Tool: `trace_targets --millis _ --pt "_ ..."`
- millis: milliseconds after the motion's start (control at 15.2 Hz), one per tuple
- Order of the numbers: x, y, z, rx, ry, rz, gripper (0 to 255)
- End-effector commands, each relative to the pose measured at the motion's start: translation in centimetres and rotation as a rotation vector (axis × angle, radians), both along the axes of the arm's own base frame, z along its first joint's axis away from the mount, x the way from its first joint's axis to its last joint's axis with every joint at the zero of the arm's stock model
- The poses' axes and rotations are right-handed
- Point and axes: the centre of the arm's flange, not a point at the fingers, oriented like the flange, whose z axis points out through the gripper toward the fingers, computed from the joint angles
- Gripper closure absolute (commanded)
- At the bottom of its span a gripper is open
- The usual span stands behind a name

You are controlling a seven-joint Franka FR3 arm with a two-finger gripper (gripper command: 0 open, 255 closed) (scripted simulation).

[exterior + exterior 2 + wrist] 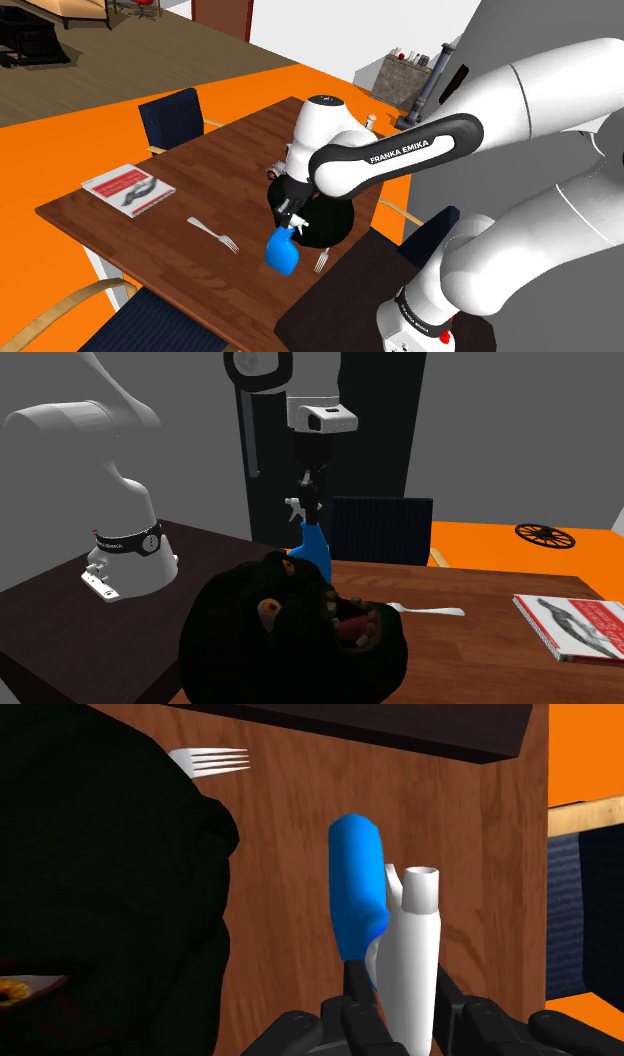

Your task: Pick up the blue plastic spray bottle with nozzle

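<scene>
Blue spray bottle (282, 252) hangs upright from the gripper (291, 222), whose black fingers (354, 989) clasp its white nozzle (412, 944). It sits just beside a black lump (290, 642) over the wooden table (200, 180), with a fork (214, 234) nearby.

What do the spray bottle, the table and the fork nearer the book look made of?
Spray bottle: glossy blue body, white head, smooth; probably plastic. Table: brown with visible grain; apparently wood. Fork: pale grey-white, flatly shaded; maybe metal, but the look leaves it open.
</scene>
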Motion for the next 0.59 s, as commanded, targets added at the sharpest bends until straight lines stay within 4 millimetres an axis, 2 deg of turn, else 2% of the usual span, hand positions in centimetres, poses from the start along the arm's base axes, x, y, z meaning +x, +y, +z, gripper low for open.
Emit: trace_targets --millis 0,396,528 --pt "0.0 0.0 1.1 0.000 0.001 0.000 255" --pt "0.0 0.0 4.3 0.000 0.001 0.000 255" --pt "0.0 0.0 4.4 0.000 0.001 0.000 255"
